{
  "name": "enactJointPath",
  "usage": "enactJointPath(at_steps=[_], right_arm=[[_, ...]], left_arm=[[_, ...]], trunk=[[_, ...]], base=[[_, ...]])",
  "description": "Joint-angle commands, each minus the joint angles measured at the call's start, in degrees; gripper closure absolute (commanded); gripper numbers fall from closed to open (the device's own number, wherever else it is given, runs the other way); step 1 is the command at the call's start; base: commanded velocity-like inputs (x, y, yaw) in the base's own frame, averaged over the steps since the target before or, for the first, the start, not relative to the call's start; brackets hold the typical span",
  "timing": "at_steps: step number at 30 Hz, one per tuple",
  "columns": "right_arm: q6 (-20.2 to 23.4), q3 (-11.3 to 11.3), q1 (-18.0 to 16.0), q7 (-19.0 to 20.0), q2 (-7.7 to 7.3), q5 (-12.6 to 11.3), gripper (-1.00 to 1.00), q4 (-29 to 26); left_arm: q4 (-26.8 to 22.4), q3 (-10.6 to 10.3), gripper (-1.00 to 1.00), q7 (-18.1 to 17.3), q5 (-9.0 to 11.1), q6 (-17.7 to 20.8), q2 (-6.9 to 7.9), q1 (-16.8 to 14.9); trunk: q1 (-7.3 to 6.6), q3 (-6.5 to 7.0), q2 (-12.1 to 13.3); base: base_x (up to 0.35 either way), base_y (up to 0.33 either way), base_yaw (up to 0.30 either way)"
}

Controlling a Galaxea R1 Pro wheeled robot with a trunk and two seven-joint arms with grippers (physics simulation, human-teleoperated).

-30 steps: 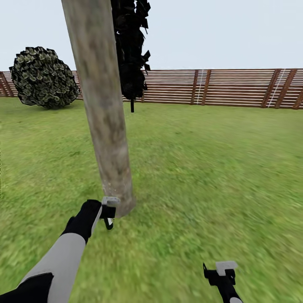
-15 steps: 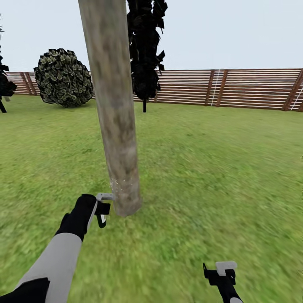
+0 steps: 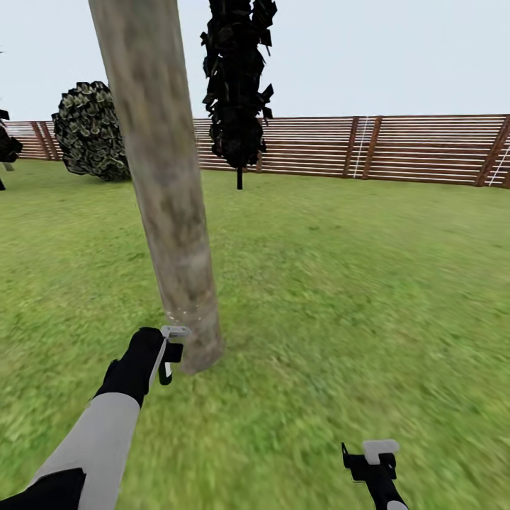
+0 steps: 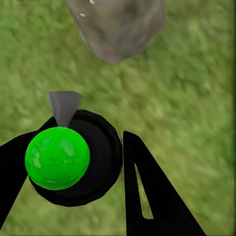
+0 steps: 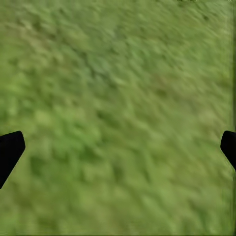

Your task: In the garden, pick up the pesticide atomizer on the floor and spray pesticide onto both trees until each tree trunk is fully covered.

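**Spraying the base of the first trunk**

I have the left tool [image 3: 168,354] low in the lower left of the head view, just beside the foot of the pale mottled tree trunk [image 3: 159,177]. In the left wrist view its fingers are closed around the pesticide atomizer [image 4: 73,157], a dark round body with a bright green top facing the camera and a grey nozzle aimed at the trunk base [image 4: 115,27]. A few pale specks sit on the bark just above the tool, which I take to be spray landing.

The right tool [image 3: 370,457] hangs at the lower right over the lawn [image 3: 354,283]; its wrist view shows the two fingertips wide apart with only grass between them, so it carries nothing.

I judge the step to be covering this trunk, with only the lowest part reached. Next I need to work the nozzle up the bark and round its far side.

Count: one pale trunk, one atomizer, two tools, two black trees, one round bush [image 3: 88,131], one slatted fence [image 3: 397,149].
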Motion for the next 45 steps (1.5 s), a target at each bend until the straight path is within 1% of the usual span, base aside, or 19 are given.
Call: enactJointPath(at_steps=[1, 7, 13, 17, 20, 22, 23, 26, 28, 29, 30, 32, 34, 37, 40, 41, 43, 44, 45], right_arm=[[-0.16, -0.46, -0.04, -0.14, 0.02, 0.61, -1.00, 0.06], [-0.16, -0.46, -0.04, -0.14, 0.02, 0.58, -1.00, 0.06], [-0.16, -0.46, -0.04, -0.14, 0.02, 0.60, -1.00, 0.06], [-0.16, -0.46, -0.04, -0.14, 0.02, 0.61, -1.00, 0.06], [-0.16, -0.46, -0.04, -0.14, 0.02, 0.61, -1.00, 0.06], [-0.16, -0.46, -0.04, -0.14, 0.02, 0.61, -1.00, 0.06], [-0.16, -0.46, -0.04, -0.14, 0.02, 0.58, -1.00, 0.06], [-0.16, -0.46, -0.04, -0.14, 0.02, 0.59, -1.00, 0.06], [-0.16, -0.46, -0.04, -0.14, 0.02, 0.59, -1.00, 0.06], [-0.16, -0.46, -0.04, -0.14, -0.02, 0.60, -1.00, 0.10], [-0.16, -0.46, -0.04, -0.14, -0.04, 0.60, -1.00, 0.13], [-0.16, -0.46, -0.04, -0.14, -0.06, 0.60, -1.00, 0.14], [-0.16, -0.46, -0.04, -0.14, -0.06, 0.60, -1.00, 0.14], [-0.16, -0.46, -0.04, -0.14, -0.03, 0.61, -1.00, 0.11], [-0.16, -0.46, -0.04, -0.14, -0.02, 0.60, -1.00, 0.14], [-0.16, -0.46, -0.04, -0.14, 0.00, 0.59, -1.00, 0.14], [-0.16, -0.46, -0.04, -0.14, -0.02, 0.60, -1.00, 0.15], [-0.16, -0.46, -0.04, -0.14, -0.01, 0.61, -1.00, 0.15], [-0.16, -0.46, -0.04, -0.14, 0.01, 0.59, -1.00, 0.14]], left_arm=[[-0.09, 0.31, 1.00, -0.59, -0.61, 0.16, -0.08, -0.04], [0.07, 0.25, 1.00, -0.58, -0.69, 0.12, 0.02, -0.04], [0.64, 0.26, 1.00, -0.55, -0.90, -0.11, 0.38, 0.19], [0.70, 0.34, 1.00, -0.58, -0.94, -0.30, 1.10, 2.20], [0.74, 0.23, 1.00, -0.51, -0.83, -0.34, 0.65, 2.53], [0.81, -0.43, 1.00, -0.46, -0.69, -0.30, 0.32, 2.58], [0.84, -1.50, 1.00, -0.43, -0.65, -0.27, 0.13, 2.59], [0.80, -2.86, 1.00, -0.39, -0.72, -0.17, 0.11, 2.60], [0.79, -2.84, 1.00, -0.40, -0.74, -0.12, 0.45, 2.62], [0.79, -2.73, 1.00, -0.40, -0.77, -0.09, 1.04, 2.66], [0.79, -2.74, 1.00, -0.41, -0.78, -0.07, 2.17, 2.68], [0.81, -2.74, 1.00, -0.41, -0.74, -0.06, 3.40, 2.74], [0.96, -2.85, 1.00, -0.38, -0.66, -0.11, 3.74, 2.80], [3.35, -3.06, 1.00, -0.33, -0.55, -0.32, 2.97, 3.24], [4.58, -3.09, 1.00, -0.32, -0.58, -0.45, 0.68, 3.29], [4.69, -3.06, 1.00, -0.32, -0.62, -0.48, 0.30, 3.30], [4.69, -2.88, 1.00, -0.32, -0.65, -0.49, 0.28, 3.30], [4.70, -2.68, 1.00, -0.32, -0.66, -0.49, 0.86, 3.35], [4.73, -2.00, 1.00, -0.28, -0.58, -0.50, 2.98, 3.43]], trunk=[[0.01, -0.05, -0.02], [0.01, -0.05, -0.02], [0.01, -0.05, -0.02], [0.01, -0.05, -0.02], [0.01, -0.05, -0.02], [0.01, -0.05, -0.02], [0.01, -0.05, -0.02], [0.01, -0.05, -0.02], [0.01, -0.05, -0.02], [0.01, -0.05, -0.02], [0.01, -0.05, -0.02], [0.01, -0.05, -0.02], [0.01, -0.05, -0.02], [0.01, -0.05, -0.02], [0.01, -0.05, -0.02], [0.01, -0.05, -0.02], [0.01, -0.05, -0.02], [0.01, -0.05, -0.02], [0.01, -0.05, -0.02]], base=[[0.209, -0.222, 0.000], [0.169, -0.234, 0.012], [0.116, -0.258, 0.232], [0.034, -0.271, 0.276], [0.003, -0.275, 0.263], [0.003, -0.275, 0.205], [0.037, -0.275, 0.153], [0.067, -0.275, 0.055], [0.081, -0.275, 0.011], [0.084, -0.275, 0.004], [0.085, -0.275, 0.001], [0.086, -0.275, 0.001], [0.086, -0.275, 0.000], [0.089, -0.275, 0.000], [0.099, -0.275, 0.000], [0.107, -0.275, 0.000], [0.109, -0.275, 0.000], [0.110, -0.275, 0.000], [0.111, -0.275, 0.000]])
